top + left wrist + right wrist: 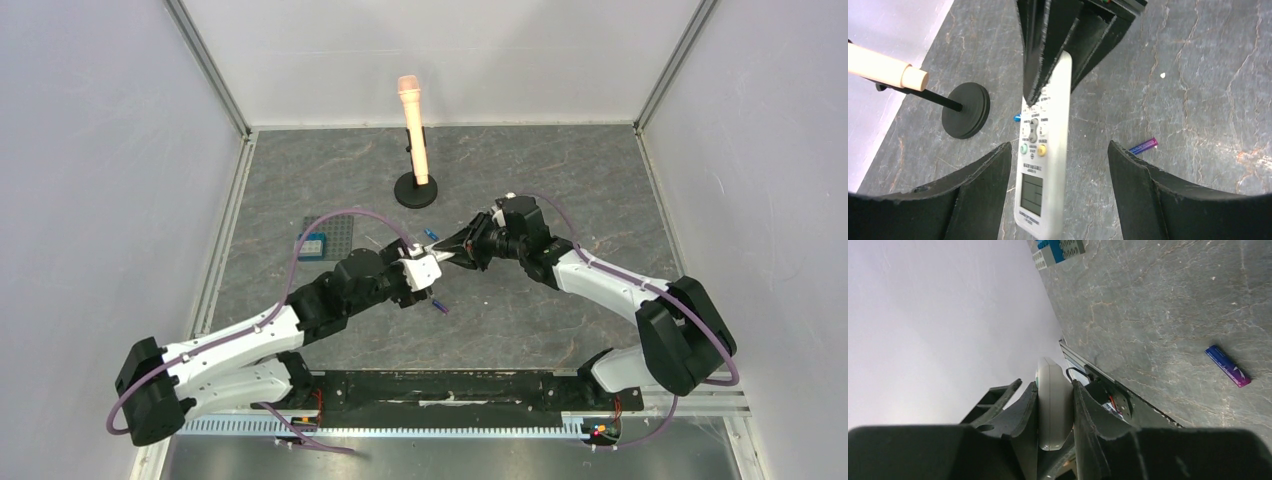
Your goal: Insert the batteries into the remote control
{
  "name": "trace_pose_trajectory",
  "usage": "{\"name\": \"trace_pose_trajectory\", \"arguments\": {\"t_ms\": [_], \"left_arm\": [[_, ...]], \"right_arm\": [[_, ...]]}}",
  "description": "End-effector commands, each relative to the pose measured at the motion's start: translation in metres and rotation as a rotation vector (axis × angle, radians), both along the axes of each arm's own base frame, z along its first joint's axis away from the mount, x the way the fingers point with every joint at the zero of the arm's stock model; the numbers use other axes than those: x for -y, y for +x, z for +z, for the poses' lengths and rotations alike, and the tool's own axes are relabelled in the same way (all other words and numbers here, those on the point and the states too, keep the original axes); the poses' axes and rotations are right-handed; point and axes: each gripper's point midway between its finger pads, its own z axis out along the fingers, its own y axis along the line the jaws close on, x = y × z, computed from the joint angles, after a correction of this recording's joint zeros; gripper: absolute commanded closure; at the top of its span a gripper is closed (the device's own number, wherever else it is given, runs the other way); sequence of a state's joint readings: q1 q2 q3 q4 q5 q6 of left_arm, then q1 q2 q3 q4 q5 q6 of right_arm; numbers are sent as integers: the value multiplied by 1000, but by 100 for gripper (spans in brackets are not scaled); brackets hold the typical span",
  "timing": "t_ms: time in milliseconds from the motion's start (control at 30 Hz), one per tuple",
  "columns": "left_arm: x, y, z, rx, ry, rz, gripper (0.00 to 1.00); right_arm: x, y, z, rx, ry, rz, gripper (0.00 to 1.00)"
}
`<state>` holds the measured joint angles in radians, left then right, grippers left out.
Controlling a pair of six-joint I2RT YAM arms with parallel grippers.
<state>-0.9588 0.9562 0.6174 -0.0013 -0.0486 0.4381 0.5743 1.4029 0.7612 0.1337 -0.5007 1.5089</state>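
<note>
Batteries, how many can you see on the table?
2. The near battery lies on the table nearer than the remote control; the far battery lies beyond it, toward the stand.

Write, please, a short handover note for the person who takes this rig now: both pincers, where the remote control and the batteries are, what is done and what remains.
Left pincer: open, straddling the remote control, not gripping it.
Right pincer: shut on one end of the remote control, holding it off the table.
Batteries: first battery and second battery lie loose on the table.
Done: remote control lifted.
Left to do: load both batteries; the battery compartment is not visible.
</note>
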Motion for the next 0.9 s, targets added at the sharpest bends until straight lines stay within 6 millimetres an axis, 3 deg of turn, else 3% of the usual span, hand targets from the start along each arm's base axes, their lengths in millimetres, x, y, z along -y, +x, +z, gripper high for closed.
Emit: {"name": "trace_pose_trajectory", "arguments": {"t_ms": [0, 133, 333, 533, 667, 800, 867], "left_arm": [[1, 5, -6, 58, 73, -17, 24], [-4, 23, 0, 108, 87, 92, 29], [-2, 28, -1, 216, 176, 99, 34], [-2, 37, 2, 306, 200, 164, 51], [1, 37, 0, 314, 197, 174, 55], [2, 36, -3, 303, 190, 176, 74], [3, 34, -3, 289, 173, 177, 87]], "right_arm": [[0, 13, 18, -33, 30, -87, 100], [-2, 11, 23, -38, 17, -62, 95], [-3, 6, 30, -68, 46, -55, 93], [-2, 3, 31, -89, 47, -56, 92], [-2, 1, 29, -97, 49, -52, 88], [-3, 0, 30, -102, 68, -45, 88], [-4, -1, 31, -99, 70, -40, 76]]}}
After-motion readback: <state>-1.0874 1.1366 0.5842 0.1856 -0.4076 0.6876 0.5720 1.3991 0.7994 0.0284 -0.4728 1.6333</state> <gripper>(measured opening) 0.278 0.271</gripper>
